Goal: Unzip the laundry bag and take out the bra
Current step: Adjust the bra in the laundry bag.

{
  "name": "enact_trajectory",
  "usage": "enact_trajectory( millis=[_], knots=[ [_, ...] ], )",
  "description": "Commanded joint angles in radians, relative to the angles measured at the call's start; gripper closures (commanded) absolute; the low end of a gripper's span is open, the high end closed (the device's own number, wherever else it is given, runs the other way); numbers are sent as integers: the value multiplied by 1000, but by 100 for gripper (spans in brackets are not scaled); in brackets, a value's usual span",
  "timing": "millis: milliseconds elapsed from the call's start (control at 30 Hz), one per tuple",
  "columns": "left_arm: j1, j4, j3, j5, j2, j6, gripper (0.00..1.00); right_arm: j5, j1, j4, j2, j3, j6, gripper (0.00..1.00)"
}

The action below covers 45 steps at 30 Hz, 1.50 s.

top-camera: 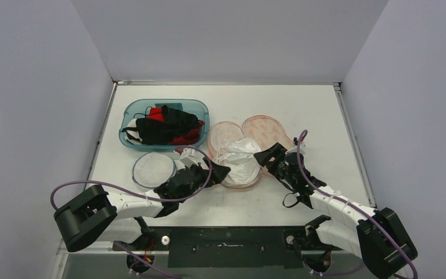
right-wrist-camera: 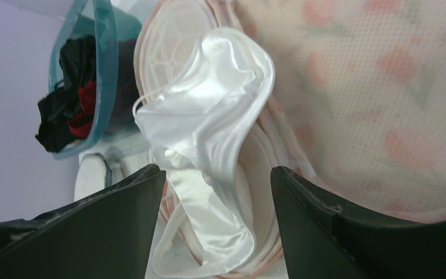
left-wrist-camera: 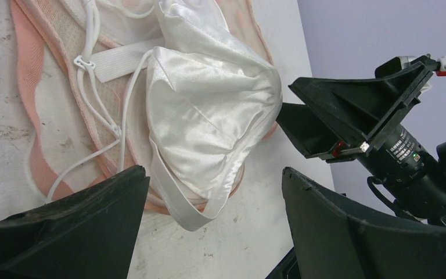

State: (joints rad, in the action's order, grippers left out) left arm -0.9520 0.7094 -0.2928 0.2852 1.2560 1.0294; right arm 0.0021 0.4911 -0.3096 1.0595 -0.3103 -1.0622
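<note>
The pink laundry bag (top-camera: 267, 129) lies open and flat. The white bra (top-camera: 239, 160) sits on top of the bag, easy to reach. The left claw (top-camera: 219, 172) waits at the bag's left edge, wide open and empty. The right claw (top-camera: 265, 158) moves in over the bag at the bra's right side, also open and empty. A blue tub (top-camera: 125, 125) of dark clothes and a round mesh disc (top-camera: 153, 168) sit left of the bag, out of the way.

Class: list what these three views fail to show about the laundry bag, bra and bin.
Laundry bag zip: top view, too small; bra covers the middle.
Bra's far end: left wrist view, cut off by the top edge.
Teal bin: right wrist view, cut off by the top edge.
Garments in bin: top view, tangled, number unclear.
</note>
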Motion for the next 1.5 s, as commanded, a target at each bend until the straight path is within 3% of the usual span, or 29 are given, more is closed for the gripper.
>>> enact_trajectory(
  millis=[0,233,467,733,1167,1467],
  knots=[
    [14,109,-35,-59,22,14,18,-134,12,35,-9,-2,87,32],
    [14,87,-3,-60,-24,11,18,-148,86,11,48,-8,91,34],
    [7,3,35,-49,-123,7,18,-161,112,-47,167,-44,42,64],
    [5,-15,94,-54,-238,61,18,-185,112,-295,125,18,-128,94],
    [4,60,106,-109,-224,186,18,-191,114,-629,121,136,-388,95],
    [-37,104,98,-129,-161,387,18,-134,135,-695,106,166,-399,95]
  ],
)
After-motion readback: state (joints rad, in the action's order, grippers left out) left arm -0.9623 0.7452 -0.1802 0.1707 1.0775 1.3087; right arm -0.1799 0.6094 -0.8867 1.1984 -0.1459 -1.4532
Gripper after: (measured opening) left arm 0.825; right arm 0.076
